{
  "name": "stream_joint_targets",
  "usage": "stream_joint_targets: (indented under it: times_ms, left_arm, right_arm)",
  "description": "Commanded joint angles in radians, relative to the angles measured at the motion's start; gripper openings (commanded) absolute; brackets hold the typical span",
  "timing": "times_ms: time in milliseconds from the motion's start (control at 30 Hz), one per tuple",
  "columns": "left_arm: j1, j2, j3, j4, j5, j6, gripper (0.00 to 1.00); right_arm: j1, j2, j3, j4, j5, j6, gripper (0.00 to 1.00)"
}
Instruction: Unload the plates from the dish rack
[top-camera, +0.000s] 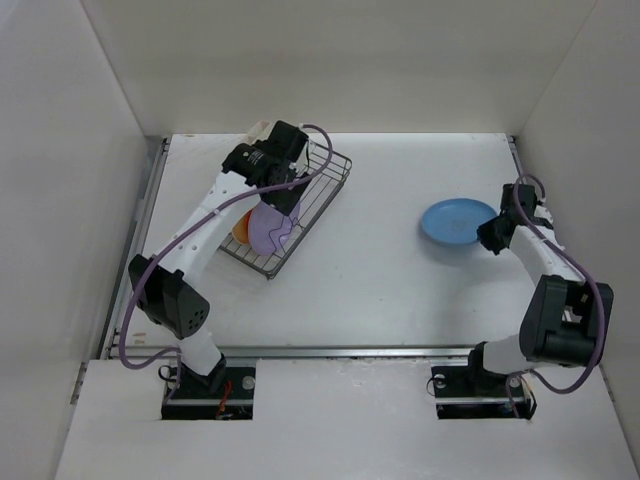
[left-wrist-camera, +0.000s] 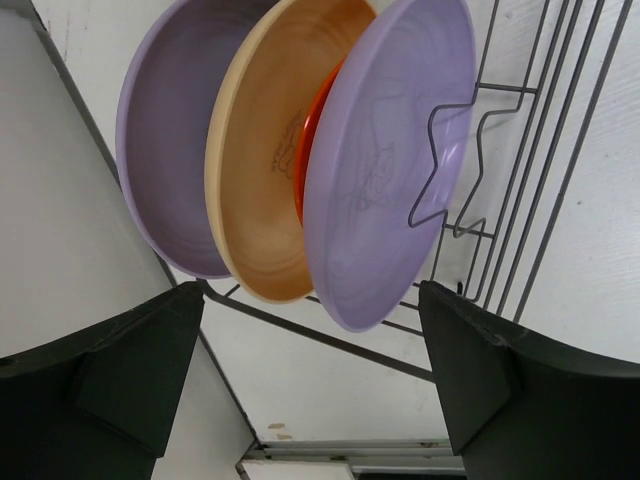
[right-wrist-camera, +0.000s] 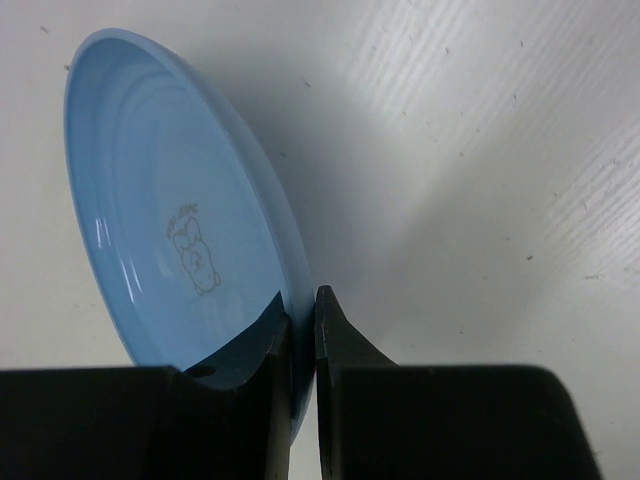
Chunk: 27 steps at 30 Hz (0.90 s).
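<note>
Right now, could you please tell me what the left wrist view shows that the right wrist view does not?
Only the left wrist view: four plates standing on edge in the dish rack, namely a purple plate, a tan plate, a sliver of an orange plate and a lilac plate, with the left jaws open on either side. Only the right wrist view: a blue plate, its rim pinched by the shut right jaws. Both: the white table and dark fingers.
</note>
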Motion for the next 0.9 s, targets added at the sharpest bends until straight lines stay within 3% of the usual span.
stream_joint_targets:
  times_ms: [0, 67, 133, 233, 267, 367, 600, 700, 867]
  left_arm:
    - [-0.002, -0.028, -0.02, 0.05, -0.046, 0.024, 0.85]
    - [-0.002, -0.028, -0.041, 0.061, -0.046, 0.024, 0.84]
    - [-0.002, -0.028, -0.05, 0.07, -0.046, 0.024, 0.83]
    - [-0.002, -0.017, -0.061, 0.07, -0.046, 0.024, 0.78]
    - [-0.002, -0.017, -0.061, 0.07, -0.037, 0.024, 0.77]
    - [-0.002, -0.008, -0.07, 0.07, -0.026, 0.024, 0.71]
    - [-0.02, -0.008, -0.07, 0.07, -0.016, 0.042, 0.64]
    - [-0.034, 0.001, -0.089, 0.07, -0.063, 0.055, 0.63]
    - [-0.043, 0.067, -0.098, 0.116, -0.143, 0.055, 0.53]
  right_arm:
    - [-0.012, -0.026, -0.06, 0.125, -0.034, 0.021, 0.0]
    - [-0.034, -0.026, -0.119, 0.148, -0.044, 0.021, 0.01]
    - [-0.049, -0.005, -0.142, 0.161, -0.053, 0.021, 0.14]
    - [-0.071, 0.006, -0.179, 0.161, -0.079, 0.021, 0.25]
    - [-0.071, 0.006, -0.179, 0.161, -0.079, 0.021, 0.43]
    - [-0.08, 0.006, -0.209, 0.161, -0.088, 0.031, 0.74]
    - [-0.08, -0.143, -0.228, 0.099, -0.088, 0.031, 0.86]
    - [-0.08, -0.264, -0.228, 0.053, -0.088, -0.006, 0.86]
    - [-0.08, -0.445, -0.205, -0.005, -0.077, -0.066, 0.86]
